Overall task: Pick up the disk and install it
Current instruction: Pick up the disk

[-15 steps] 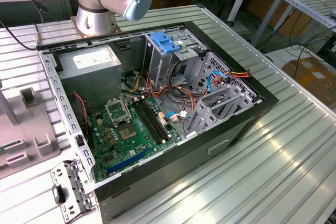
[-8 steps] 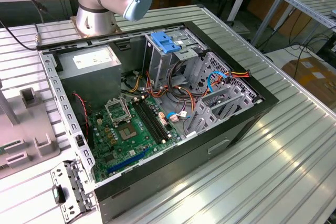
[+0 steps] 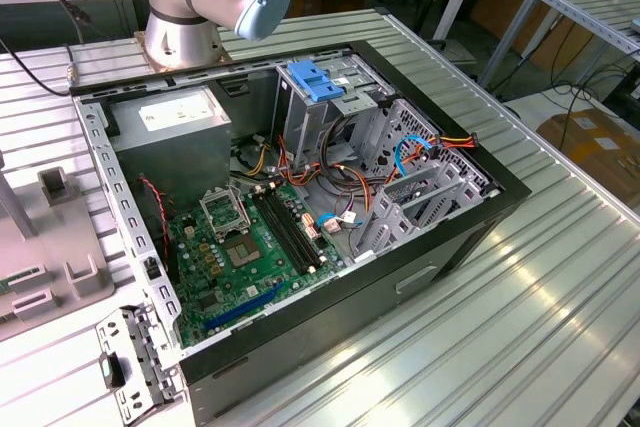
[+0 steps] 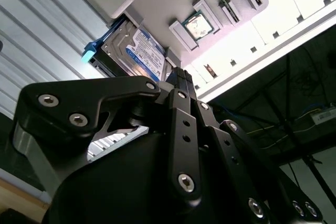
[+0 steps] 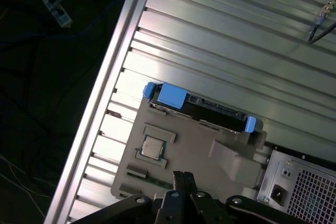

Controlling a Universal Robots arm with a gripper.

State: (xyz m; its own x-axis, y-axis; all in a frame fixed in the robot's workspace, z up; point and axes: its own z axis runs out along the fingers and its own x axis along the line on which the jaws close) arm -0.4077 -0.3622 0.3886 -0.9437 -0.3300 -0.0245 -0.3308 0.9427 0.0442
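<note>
The disk (image 5: 212,115) stands on edge at the rim of a grey fixture plate (image 5: 194,153), with bright blue rails at both ends and a blue tab (image 5: 170,96). In the second wrist view the disk (image 4: 137,51) shows its blue and white label, with the blue tab (image 4: 90,51) at one end. My gripper (image 5: 182,176) hangs above the fixture plate, short of the disk and not touching it. The black fingers (image 4: 180,73) lie close together with nothing between them. The open computer case (image 3: 480,182) lies on the table in the exterior view.
A processor chip (image 5: 154,147) sits in a pocket of the fixture plate. Inside the case are a grey power supply (image 3: 170,119), a green motherboard (image 3: 235,247), cables and a pale-blue ribbed clip (image 3: 315,80) on the drive cage. The arm's base (image 3: 185,7) stands behind the case. The table edge (image 5: 100,103) runs beside the fixture.
</note>
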